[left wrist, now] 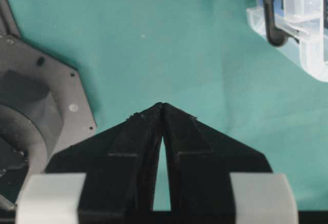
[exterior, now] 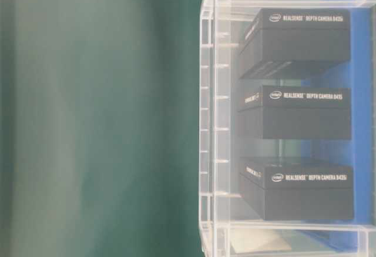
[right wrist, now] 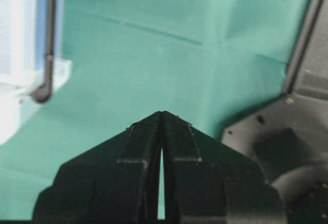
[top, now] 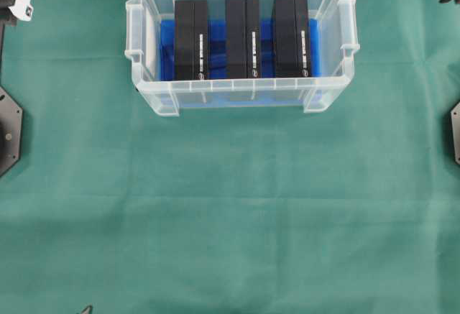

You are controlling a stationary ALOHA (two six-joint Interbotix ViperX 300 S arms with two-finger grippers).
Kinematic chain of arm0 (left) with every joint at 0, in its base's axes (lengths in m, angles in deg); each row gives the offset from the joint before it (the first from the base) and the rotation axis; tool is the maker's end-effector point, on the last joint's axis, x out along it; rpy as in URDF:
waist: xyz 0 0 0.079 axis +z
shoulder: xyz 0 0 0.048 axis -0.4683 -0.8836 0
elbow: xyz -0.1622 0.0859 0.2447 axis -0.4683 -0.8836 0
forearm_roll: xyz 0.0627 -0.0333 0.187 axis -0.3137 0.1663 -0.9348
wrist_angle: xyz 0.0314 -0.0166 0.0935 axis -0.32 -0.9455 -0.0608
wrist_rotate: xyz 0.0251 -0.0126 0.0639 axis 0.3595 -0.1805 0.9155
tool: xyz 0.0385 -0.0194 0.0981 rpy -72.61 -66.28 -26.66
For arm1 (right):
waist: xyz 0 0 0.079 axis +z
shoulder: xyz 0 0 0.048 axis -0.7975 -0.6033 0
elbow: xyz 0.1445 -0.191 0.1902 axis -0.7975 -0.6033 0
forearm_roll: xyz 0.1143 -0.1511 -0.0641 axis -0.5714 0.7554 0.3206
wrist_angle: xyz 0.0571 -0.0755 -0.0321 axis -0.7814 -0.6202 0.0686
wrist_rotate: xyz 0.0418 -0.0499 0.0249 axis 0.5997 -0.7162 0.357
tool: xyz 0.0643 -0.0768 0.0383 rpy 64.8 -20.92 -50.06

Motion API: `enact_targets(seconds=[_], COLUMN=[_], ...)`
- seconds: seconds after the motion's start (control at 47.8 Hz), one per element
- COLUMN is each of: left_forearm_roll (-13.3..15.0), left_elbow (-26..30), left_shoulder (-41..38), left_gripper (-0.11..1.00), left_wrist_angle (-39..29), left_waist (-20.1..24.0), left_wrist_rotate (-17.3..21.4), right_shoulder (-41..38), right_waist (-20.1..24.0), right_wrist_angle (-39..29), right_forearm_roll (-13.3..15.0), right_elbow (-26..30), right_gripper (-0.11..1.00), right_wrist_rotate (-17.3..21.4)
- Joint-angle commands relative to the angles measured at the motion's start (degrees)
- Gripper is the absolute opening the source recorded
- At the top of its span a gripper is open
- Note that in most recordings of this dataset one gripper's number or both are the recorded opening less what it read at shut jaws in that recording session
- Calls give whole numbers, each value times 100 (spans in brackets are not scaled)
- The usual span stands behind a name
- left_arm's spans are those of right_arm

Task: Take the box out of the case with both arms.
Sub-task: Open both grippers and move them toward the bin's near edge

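One clear plastic case (top: 241, 93), rimmed, translucent and rectangular, sat on the green cloth (top: 230, 206) at the far middle of the overhead view, and three black boxes stood upright in it, side by side with small gaps: the left box (top: 192, 39), the middle box (top: 242, 37) and the right box (top: 291, 37), all on a blue sheet (top: 167, 52). The table-level view alone made the white lettering on the boxes readable; the overhead view alone showed both black base plates at the table's edges. Each wrist view added its own pincer over bare cloth, well apart from the case: the left gripper (left wrist: 162, 106) was clenched tip to tip on nothing, and the right gripper (right wrist: 162, 114) likewise.
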Motion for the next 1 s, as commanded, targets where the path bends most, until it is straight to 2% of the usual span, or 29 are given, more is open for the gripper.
enact_targets(seconds=[0.0, 0.084, 0.167, 0.251, 0.335, 0.398, 0.46, 0.502, 0.607, 0.816, 0.983], left_forearm_roll=[35, 35, 35, 44, 97, 88, 79, 79, 79, 44, -9], left_elbow=[105, 79, 44, -9, -44, -35, -44, -62, -62, -44, -62], left_shoulder=[0, 18, 44, 97, 132, 123, 123, 123, 114, 79, 105], left_gripper=[0, 0, 4, 21, 46, 66, 81, 86, 83, 83, 83], left_wrist_angle=[-35, -53, -44, -26, 26, 9, 9, 0, -18, -18, 0], left_waist=[-18, -18, -18, -18, -97, -185, -211, -211, -220, -220, -202], left_wrist_rotate=[-26, -114, -193, -343, -633, -844, -905, -905, -914, -914, -967], right_shoulder=[44, 44, 44, 44, 44, 44, 53, 44, 53, 44, 70], right_waist=[0, 9, 9, 9, 9, 9, 18, 18, 18, 18, 35], right_wrist_angle=[123, 114, 44, -18, -62, -105, -105, -97, -88, -79, 185], right_forearm_roll=[-18, -18, -9, 44, 79, 105, 105, 105, 105, 105, 105], right_elbow=[44, 9, -26, -26, -26, -35, -44, -44, -44, -44, -44], right_gripper=[1, 13, 36, 63, 86, 95, 97, 97, 97, 97, 97], right_wrist_rotate=[9, 18, 44, 70, 79, 79, 88, 88, 88, 88, 97])
